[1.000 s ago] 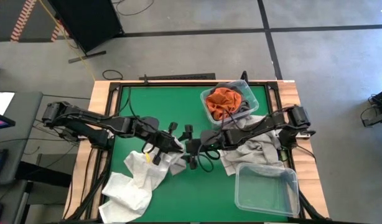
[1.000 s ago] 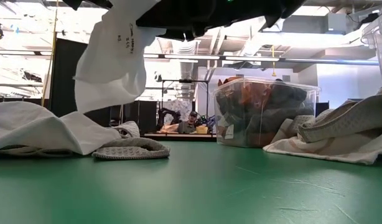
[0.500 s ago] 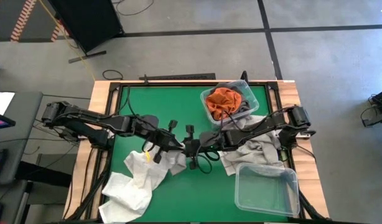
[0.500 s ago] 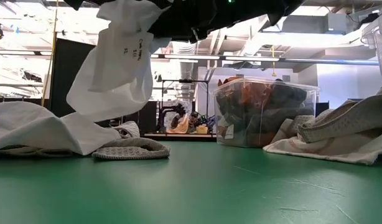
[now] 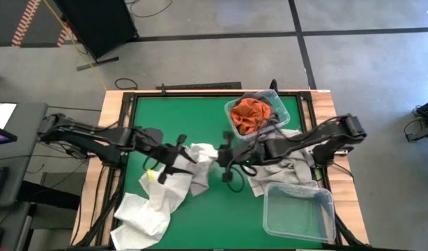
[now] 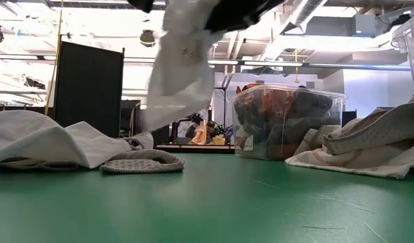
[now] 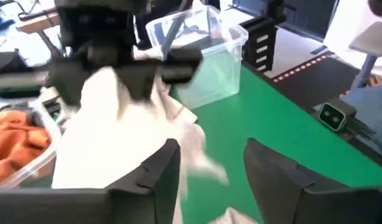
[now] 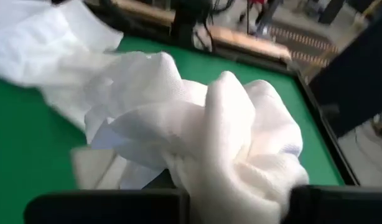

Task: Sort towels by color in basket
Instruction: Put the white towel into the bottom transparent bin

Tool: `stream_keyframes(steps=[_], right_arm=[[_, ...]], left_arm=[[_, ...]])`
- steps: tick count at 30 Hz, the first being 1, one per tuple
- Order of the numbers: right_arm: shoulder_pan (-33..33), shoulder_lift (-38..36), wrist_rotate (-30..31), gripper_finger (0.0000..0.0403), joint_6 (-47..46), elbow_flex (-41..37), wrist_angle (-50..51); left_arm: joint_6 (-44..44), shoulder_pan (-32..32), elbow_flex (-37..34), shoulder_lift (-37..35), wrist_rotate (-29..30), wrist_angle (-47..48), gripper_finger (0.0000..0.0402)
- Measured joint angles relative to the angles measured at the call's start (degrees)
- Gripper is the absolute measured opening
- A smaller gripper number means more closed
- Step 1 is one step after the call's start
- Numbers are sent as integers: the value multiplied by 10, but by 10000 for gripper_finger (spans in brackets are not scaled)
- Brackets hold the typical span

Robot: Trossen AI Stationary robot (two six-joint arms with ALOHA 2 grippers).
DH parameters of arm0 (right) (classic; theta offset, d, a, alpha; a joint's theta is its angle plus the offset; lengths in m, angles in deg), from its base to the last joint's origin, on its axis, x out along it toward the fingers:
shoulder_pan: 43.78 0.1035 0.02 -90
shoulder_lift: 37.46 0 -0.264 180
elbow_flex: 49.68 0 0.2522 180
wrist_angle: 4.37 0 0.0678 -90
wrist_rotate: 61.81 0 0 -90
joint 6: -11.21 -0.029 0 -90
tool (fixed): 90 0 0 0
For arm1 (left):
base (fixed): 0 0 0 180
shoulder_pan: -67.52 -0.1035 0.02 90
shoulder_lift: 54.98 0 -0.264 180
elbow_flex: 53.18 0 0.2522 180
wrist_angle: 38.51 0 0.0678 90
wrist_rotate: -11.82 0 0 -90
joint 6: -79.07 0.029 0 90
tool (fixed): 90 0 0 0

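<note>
A plain white towel (image 5: 200, 157) hangs bunched above the counter's middle. More white towels (image 5: 148, 206) lie crumpled toward the front left corner. Grey ones (image 5: 284, 171) lie heaped near the right edge. A rust orange towel (image 5: 250, 113) fills the far bin.

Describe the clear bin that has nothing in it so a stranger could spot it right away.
Start at the green table and go to its near right corner. The empty clear bin sits there beside the grey plaid towels, unlike the far bin, which holds an orange towel.
</note>
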Motion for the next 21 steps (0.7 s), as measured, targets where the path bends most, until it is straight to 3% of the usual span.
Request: stream_keyframes(steps=[9, 16, 21], right_arm=[[71, -184, 34, 78, -161, 12, 312], [174, -304, 23, 78, -339, 83, 556], [257, -354, -19, 78, -493, 117, 661]], left_arm=[[-54, 45, 0, -72, 91, 158, 187], [-87, 51, 0, -58, 103, 234, 187], [-91, 51, 0, -35, 104, 235, 187]])
